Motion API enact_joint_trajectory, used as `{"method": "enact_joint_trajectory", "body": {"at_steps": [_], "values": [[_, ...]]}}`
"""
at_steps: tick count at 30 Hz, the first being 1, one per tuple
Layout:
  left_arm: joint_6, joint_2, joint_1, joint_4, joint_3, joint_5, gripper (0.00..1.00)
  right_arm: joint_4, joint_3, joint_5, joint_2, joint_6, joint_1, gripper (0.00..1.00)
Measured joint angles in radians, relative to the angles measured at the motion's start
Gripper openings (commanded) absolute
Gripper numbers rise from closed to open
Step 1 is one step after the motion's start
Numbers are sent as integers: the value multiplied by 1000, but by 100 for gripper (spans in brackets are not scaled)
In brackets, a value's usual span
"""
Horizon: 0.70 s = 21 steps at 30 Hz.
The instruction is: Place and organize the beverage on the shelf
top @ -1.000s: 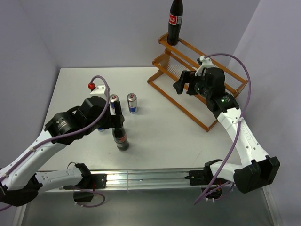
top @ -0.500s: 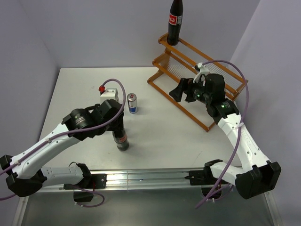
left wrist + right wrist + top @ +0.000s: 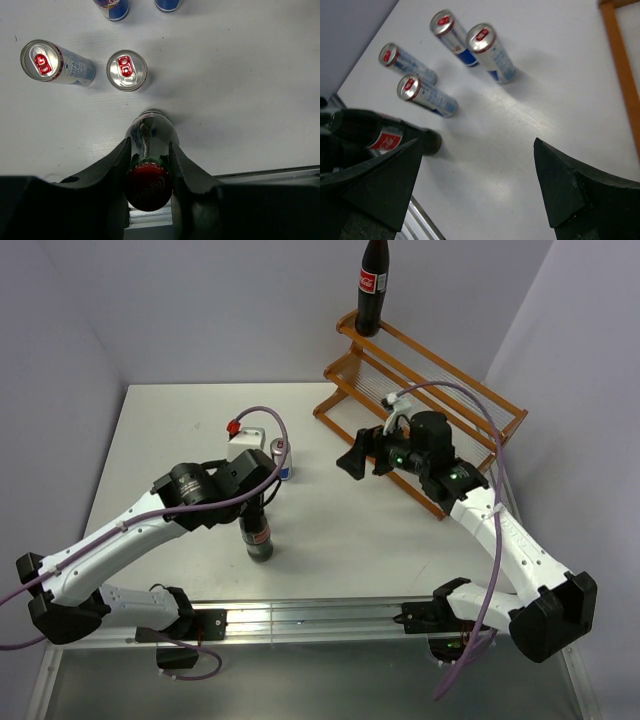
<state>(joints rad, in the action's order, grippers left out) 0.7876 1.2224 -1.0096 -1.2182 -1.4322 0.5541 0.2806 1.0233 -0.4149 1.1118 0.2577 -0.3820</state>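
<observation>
Left gripper: mine, clamped on the neck of a dark glass cola bottle just beneath its red cap. The bottle stands upright on the white table, near the front edge.

Right gripper: mine, jaws spread wide with nothing between them, hanging over the table between rack and cans.

Cans: four slim silver-blue cans with red tabs stand upright in a loose cluster just behind the gripped bottle, all on the table.

Shelf: the orange-brown wooden two-tier shelf sits at the far right, angled. A second cola bottle stands upright at the far end of its upper tier.
</observation>
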Motion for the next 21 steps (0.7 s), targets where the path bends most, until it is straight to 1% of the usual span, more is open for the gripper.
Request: {"method": "enact_joint_trajectory", "body": {"at_steps": [6, 12, 21], "values": [[-28, 41, -6, -32, -60, -14, 0, -101, -100, -67, -10, -77, -159, 97], [-111, 40, -8, -5, -109, -80, 0, -202, -195, -149, -53, -151, -276, 97], [-219, 37, -10, 79, -148, -228, 0, -399, -293, -174, -76, -178, -358, 94]]}}
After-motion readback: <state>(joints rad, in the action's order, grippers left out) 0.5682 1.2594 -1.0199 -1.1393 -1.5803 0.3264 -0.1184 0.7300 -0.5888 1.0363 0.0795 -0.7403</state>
